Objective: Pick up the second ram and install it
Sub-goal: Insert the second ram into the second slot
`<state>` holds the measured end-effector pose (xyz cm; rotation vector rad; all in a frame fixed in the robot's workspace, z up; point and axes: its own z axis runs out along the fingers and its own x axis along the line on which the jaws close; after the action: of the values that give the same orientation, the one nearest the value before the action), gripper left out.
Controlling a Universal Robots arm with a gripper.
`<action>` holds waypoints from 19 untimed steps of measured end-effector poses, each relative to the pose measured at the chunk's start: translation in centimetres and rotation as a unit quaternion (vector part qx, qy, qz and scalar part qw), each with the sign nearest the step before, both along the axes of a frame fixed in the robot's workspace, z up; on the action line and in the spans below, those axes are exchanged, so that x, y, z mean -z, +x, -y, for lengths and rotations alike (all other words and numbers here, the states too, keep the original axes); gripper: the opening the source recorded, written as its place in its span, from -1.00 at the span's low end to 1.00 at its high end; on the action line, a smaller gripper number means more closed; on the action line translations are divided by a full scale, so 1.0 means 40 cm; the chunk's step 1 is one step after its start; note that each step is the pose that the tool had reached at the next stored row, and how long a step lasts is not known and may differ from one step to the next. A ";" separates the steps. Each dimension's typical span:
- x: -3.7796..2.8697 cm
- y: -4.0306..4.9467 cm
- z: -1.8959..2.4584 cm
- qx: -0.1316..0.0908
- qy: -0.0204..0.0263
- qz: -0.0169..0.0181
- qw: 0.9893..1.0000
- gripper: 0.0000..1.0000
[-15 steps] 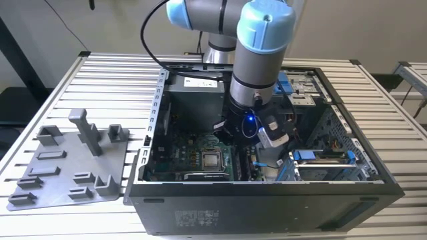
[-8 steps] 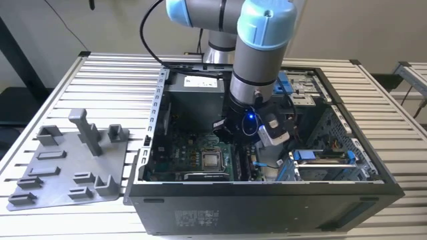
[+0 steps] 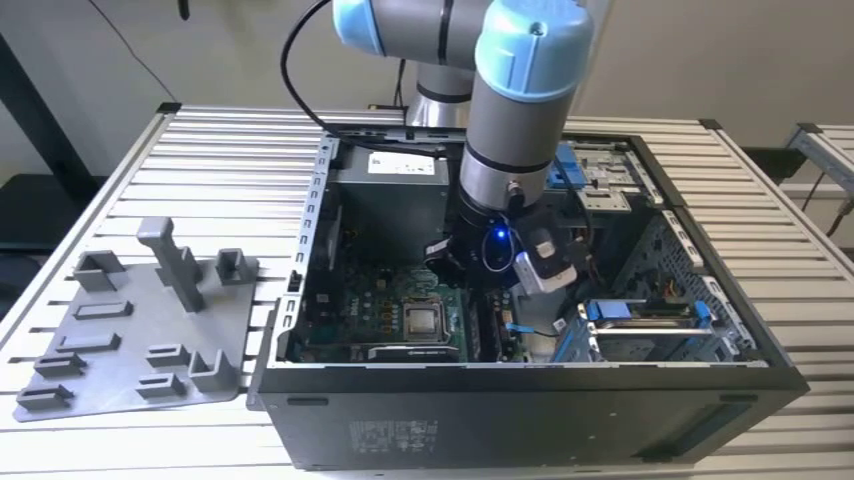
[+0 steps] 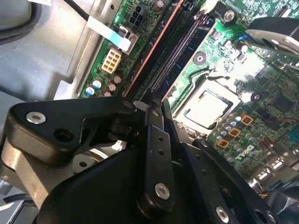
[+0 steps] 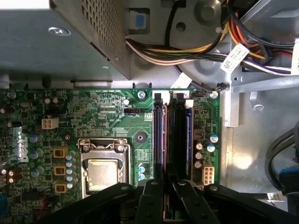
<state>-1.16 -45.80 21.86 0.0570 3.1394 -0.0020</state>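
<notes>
The second ram [image 5: 164,140] stands on edge in a memory slot of the motherboard [image 5: 93,116], seen as a thin dark strip with a copper-coloured edge [image 4: 155,46]. My gripper [image 5: 167,184] is at the strip's near end, its black fingers [image 5: 150,196] pressed close on either side, shut on the stick. In the second wrist view the gripper [image 4: 154,105] meets the same strip at its end. In the exterior view the arm [image 3: 514,150] reaches down into the open computer case [image 3: 534,420].
A second dark slot with black tabs [image 5: 181,140] runs right beside the stick. The processor socket [image 5: 103,172], power supply box [image 5: 60,42] and a cable bundle [image 5: 187,51] surround the slots. A grey holder plate [image 3: 134,330] lies outside the case on the exterior view's left.
</notes>
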 end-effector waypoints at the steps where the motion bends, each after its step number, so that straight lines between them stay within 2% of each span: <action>1: 0.001 0.000 0.000 0.000 0.000 -0.001 1.000 -0.72; 14: 0.001 0.000 0.002 0.002 0.000 -0.001 1.000 -0.72; 19: -0.006 0.000 0.003 0.002 -0.002 -0.002 1.000 -0.72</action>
<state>-1.15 -45.94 22.09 0.0644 3.1423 -0.0081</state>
